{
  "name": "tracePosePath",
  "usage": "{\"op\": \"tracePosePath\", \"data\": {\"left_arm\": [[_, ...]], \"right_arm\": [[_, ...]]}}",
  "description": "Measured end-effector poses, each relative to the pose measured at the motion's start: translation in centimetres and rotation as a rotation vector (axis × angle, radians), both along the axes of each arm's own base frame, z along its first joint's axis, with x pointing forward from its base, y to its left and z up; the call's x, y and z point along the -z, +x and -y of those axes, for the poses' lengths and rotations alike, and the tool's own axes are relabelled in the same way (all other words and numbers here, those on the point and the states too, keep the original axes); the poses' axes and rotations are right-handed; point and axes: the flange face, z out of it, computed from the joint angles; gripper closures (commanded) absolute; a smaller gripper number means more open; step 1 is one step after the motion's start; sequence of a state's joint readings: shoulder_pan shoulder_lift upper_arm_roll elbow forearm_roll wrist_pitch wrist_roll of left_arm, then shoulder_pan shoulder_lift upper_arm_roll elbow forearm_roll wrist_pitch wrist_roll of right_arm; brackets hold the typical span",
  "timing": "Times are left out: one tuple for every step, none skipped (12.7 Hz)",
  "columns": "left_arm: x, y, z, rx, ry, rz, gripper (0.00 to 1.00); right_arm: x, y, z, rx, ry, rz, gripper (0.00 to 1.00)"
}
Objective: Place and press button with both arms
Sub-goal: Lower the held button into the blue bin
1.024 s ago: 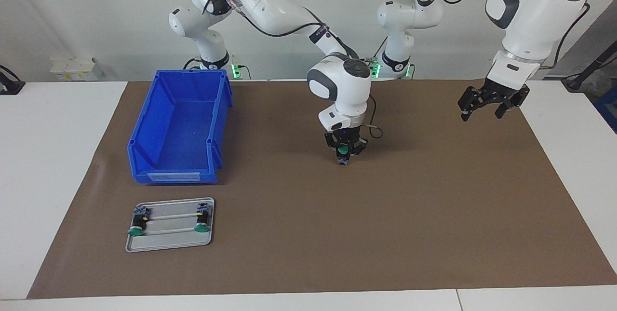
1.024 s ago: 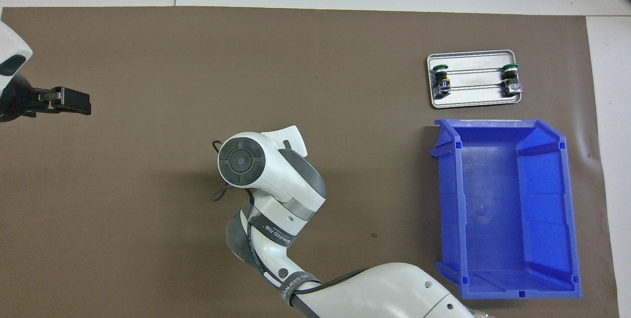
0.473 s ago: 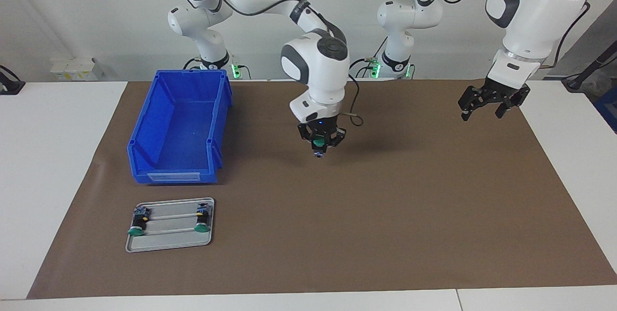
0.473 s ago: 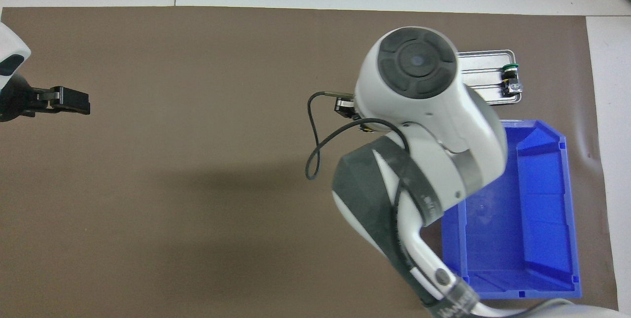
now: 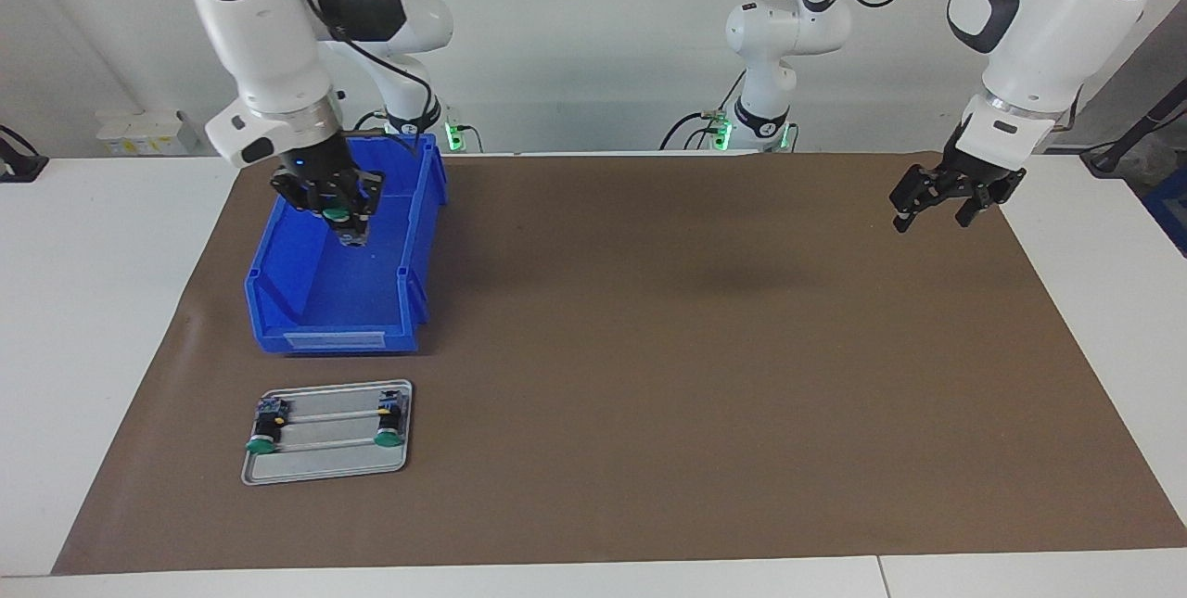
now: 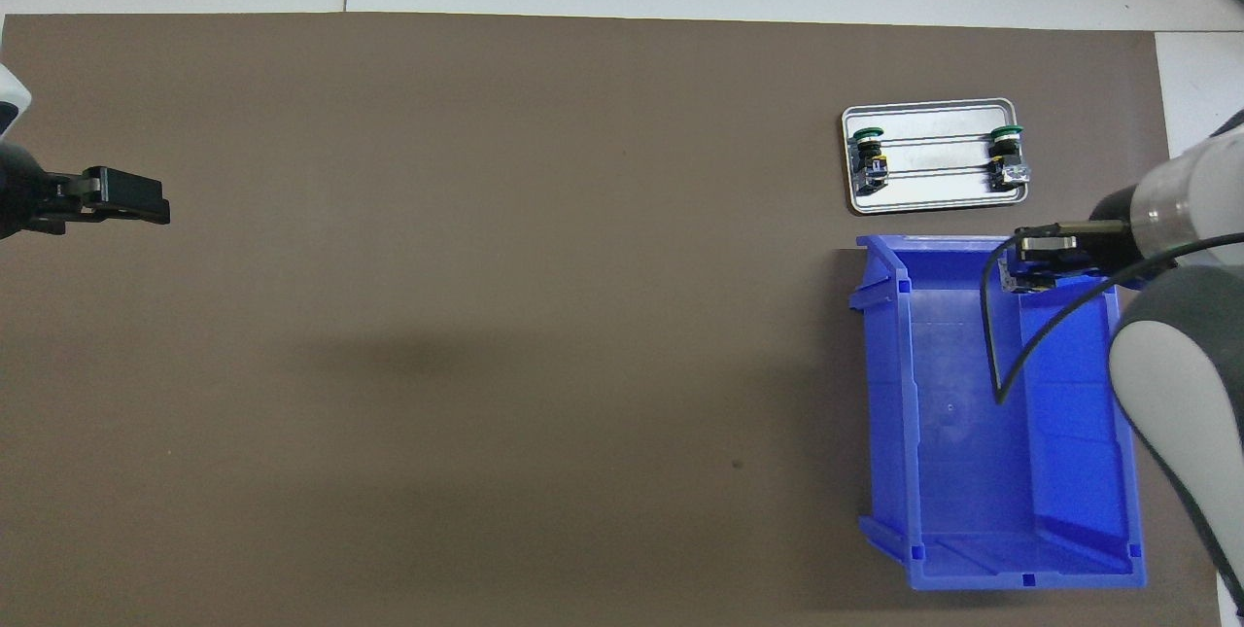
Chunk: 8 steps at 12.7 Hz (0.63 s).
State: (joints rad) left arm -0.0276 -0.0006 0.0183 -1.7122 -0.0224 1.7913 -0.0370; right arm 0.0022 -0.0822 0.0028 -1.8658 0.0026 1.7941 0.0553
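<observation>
Button carried over the bin

The right gripper (image 5: 341, 216) pinches the button (image 5: 331, 212), cap sideways, above the blue bin (image 5: 278, 287), apparently to drop it in; the left gripper (image 5: 938, 205) waits spread over the mat's (image 5: 705, 413) left-arm edge.

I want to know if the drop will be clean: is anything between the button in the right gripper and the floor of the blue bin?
Nothing visible. The right gripper holds the button over the open-topped blue bin, whose floor shows bare beneath it. The left gripper waits, open, over the mat at the left arm's end.
</observation>
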Motion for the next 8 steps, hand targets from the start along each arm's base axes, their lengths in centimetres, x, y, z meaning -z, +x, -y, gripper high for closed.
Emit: {"op": "tracePosePath", "data": {"left_arm": [[0.0,0.0,0.1,0.001,0.0,0.0,0.0],[0.1,0.0,0.2,0.002,0.0,-0.001,0.0],[0.1,0.0,0.2,0.003,0.0,-0.002,0.0],[0.1,0.0,0.3,0.004,0.0,-0.002,0.0],[0.1,0.0,0.4,0.005,0.0,-0.003,0.0],[0.2,0.0,0.5,0.007,0.0,-0.003,0.0],[0.2,0.0,0.5,0.008,0.0,-0.003,0.0],[0.2,0.0,0.6,0.01,0.001,-0.003,0.0]], "right_arm": [[1.6,-0.7,1.9,-0.018,0.025,0.014,1.0],[3.9,-1.4,3.3,-0.032,0.033,0.029,1.0],[6.9,-2.2,3.9,-0.038,0.032,0.041,1.0],[9.5,-2.9,3.9,-0.039,0.029,0.048,1.0],[11.7,-3.4,3.7,-0.04,0.028,0.05,1.0],[13.3,-3.7,3.6,-0.04,0.027,0.049,1.0],[14.8,-4.0,3.6,-0.038,0.025,0.057,1.0],[16.3,-4.3,3.6,-0.036,0.022,0.073,1.0]]}}
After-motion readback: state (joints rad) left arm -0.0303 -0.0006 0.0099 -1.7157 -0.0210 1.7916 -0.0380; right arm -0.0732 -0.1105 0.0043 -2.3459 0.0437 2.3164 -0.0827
